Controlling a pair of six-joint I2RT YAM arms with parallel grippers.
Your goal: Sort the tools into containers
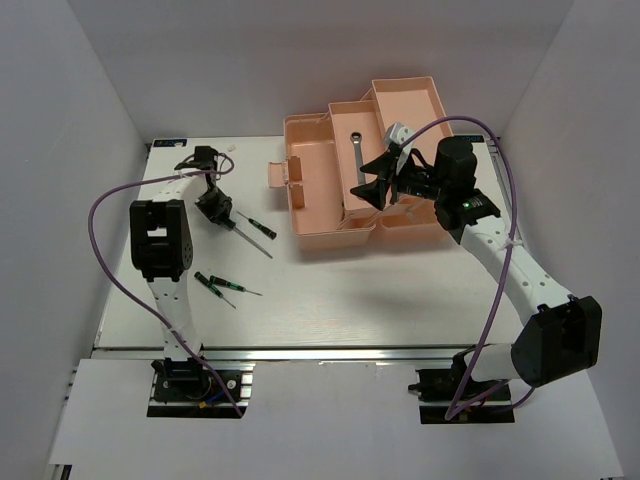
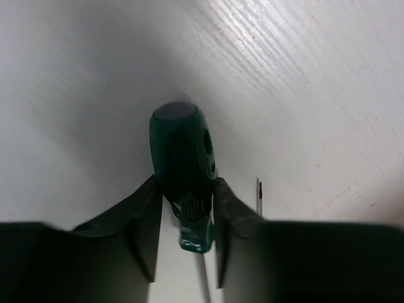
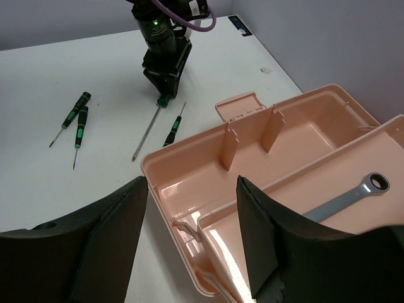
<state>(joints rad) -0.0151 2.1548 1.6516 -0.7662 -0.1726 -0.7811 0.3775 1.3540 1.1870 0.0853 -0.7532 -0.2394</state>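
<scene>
Fingers of the left gripper, matte black wedges, are clamping the knurled dark green handle of a long screwdriver, whose thin metal shaft is pointing toward five o'clock in the top view. The right gripper is hanging over the toolbox with its fingers spread wide. The white table is showing a fine, wood-like grain. The toolbox, glossy translucent salmon-pink plastic with rectangular compartments, is sitting open at about one o'clock from the table's middle. The silver wrench, ring-ended, is lying in a tray compartment. A short screwdriver is resting at nine o'clock of the toolbox, just beside the held one. A pair of screwdrivers is lying at eight o'clock.
</scene>
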